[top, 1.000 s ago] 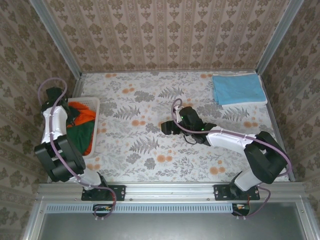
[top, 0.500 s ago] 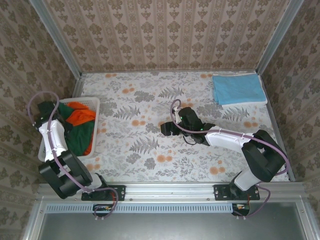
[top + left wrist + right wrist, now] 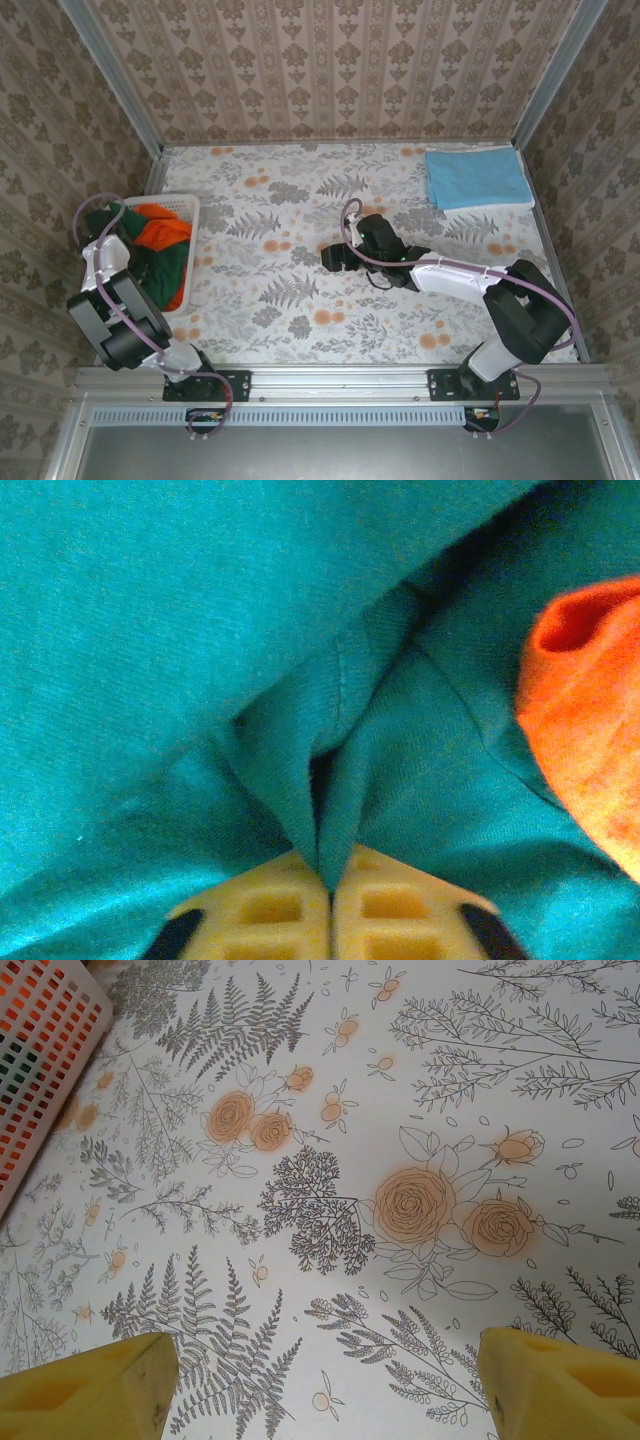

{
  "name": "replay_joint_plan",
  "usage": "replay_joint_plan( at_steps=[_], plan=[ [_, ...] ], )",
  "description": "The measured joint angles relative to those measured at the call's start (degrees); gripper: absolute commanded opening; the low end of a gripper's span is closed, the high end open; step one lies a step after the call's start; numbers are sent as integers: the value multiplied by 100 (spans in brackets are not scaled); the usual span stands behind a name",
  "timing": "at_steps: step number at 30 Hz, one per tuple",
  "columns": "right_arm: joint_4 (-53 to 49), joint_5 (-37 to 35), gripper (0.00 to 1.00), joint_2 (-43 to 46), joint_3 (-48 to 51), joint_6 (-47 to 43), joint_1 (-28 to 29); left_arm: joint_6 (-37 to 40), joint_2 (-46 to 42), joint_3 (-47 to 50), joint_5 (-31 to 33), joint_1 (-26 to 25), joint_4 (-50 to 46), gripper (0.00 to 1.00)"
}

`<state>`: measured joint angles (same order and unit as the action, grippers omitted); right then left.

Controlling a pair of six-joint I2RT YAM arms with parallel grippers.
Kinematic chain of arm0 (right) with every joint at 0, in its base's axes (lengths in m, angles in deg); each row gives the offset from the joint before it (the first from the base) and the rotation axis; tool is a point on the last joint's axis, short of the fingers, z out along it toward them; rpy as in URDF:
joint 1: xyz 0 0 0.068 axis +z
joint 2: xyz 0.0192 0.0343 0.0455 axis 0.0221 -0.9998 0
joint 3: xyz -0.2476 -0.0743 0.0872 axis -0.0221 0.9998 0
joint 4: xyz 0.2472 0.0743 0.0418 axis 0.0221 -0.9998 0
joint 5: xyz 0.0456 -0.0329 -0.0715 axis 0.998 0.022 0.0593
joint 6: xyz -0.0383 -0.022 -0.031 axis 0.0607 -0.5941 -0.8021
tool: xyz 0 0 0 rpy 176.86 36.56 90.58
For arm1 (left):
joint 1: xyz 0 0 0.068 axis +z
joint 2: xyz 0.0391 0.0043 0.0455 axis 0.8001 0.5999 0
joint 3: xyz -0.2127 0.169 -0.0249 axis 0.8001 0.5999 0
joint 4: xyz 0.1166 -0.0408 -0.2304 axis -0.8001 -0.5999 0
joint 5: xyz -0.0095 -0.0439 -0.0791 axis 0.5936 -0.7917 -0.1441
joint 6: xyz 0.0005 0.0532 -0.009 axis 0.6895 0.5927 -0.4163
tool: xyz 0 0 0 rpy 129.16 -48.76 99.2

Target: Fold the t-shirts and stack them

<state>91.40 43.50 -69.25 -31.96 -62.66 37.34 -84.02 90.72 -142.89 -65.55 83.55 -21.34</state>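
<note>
Plainly, inside the basket the left claw was pinched shut on a ridge of the green shirt, directly ahead of it; the right claw gaped empty over the table, well right of the basket.

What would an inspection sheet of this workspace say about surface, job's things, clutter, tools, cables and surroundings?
Surface: flower-patterned table, flat.
Job's things: dark green t-shirt and orange t-shirt in the white basket; light blue t-shirt folded at the far right.
Clutter: nothing seen.
Tools: left tool shut on a fold of the dark green t-shirt; right tool open over bare table.
Cables: purple cable along each arm.
Surroundings: patterned walls; metal rail at the near edge.
</note>
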Motion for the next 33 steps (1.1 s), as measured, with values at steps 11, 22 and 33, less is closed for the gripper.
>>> replay_joint_plan(
  at_steps=[11,22,33],
  plan=[
    [0,0,80,-33,0,2,0,404,-1871,-1674,1764,-1563,-457,0],
    [0,0,81,-48,-2,48,-22,2109,-2026,-3713,3624,-3547,444,0],
    [17,0,84,-48,-2,140,-87,2745,-1497,-5657,1193,-5093,2142,0]
  ],
)
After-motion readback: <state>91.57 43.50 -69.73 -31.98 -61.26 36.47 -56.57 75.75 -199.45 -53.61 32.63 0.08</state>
